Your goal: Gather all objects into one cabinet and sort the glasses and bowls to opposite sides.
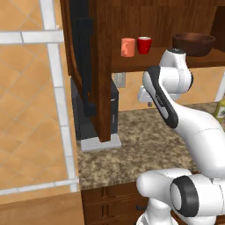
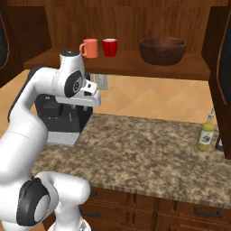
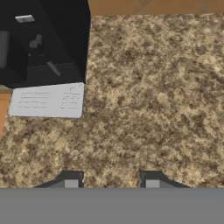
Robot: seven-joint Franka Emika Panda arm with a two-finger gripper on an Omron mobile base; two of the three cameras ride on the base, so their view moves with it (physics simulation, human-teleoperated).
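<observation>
Gripper [image 3: 112, 183] released, empty, hangs over granite counter [image 3: 153, 96]. Pink cup [image 2: 89, 48], red cup [image 2: 109, 47] sit left on shelf, brown bowl [image 2: 162, 49] right. Judgement: sorted; retreat clear of shelf.

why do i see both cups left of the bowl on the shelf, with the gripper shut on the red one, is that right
Not quite. The gripper is open and holds nothing, over the counter, as the hand view shows. The pink cup and red cup do stand left of the bowl.

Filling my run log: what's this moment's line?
fingers: open, empty, above counter | pink cup, red cup: shelf left | bowl: shelf right
</observation>
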